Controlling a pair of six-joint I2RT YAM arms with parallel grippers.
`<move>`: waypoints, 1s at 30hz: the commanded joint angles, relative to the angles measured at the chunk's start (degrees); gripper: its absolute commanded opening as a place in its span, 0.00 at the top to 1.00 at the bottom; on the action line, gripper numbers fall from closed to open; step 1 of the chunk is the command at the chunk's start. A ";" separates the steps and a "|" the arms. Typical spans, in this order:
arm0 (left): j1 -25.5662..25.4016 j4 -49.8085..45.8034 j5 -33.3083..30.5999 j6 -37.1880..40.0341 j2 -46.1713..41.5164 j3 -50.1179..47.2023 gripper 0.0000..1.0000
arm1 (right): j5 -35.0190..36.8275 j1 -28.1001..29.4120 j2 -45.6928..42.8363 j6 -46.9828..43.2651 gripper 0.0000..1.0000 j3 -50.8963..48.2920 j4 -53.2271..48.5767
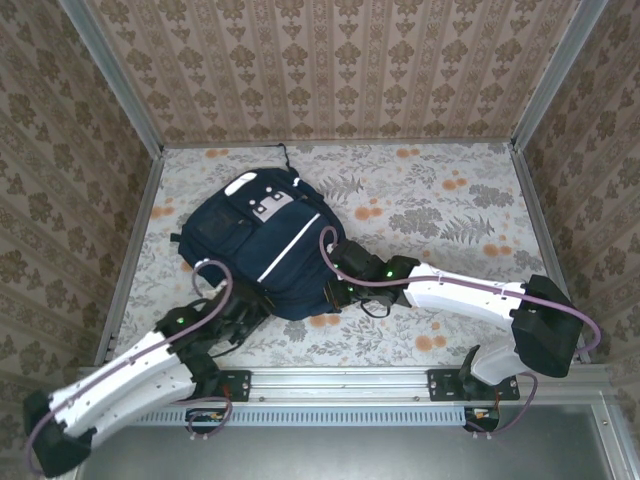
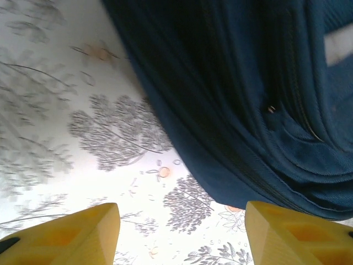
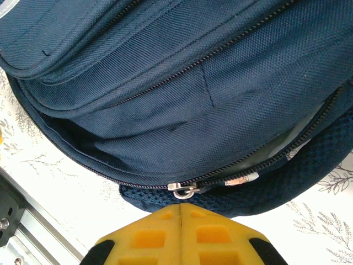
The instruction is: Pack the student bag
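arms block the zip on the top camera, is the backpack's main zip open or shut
Observer: Partly open; the right wrist camera shows grey lining through a gap in the zip of the backpack.
Operator: and where does the gap stop
Observer: At the silver pull, just off the tips of the right gripper, whose fingers are pressed together.
Operator: the left one, holding anything
Observer: No, the left gripper is open, bare tablecloth between its fingers.

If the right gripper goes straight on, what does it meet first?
Probably the metal zipper pull of the student bag, just ahead of the shut right gripper, though depth is unclear.
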 commanded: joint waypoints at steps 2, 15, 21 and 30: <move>-4.35 9.72 -7.23 -6.37 12.30 4.61 0.40 | 4.15 -0.27 -5.28 -0.09 0.75 -3.04 -0.70; -3.94 14.35 -11.02 -6.83 21.52 6.57 0.43 | 6.21 -0.86 -12.80 1.07 0.57 -11.10 4.19; -3.41 6.93 -13.81 -6.36 21.12 9.89 1.00 | 3.86 -1.22 -13.98 -0.51 0.53 -14.71 12.35; -2.44 2.34 -16.35 -8.27 8.40 7.00 1.00 | -3.81 -2.27 -10.19 -2.56 0.62 -11.76 17.03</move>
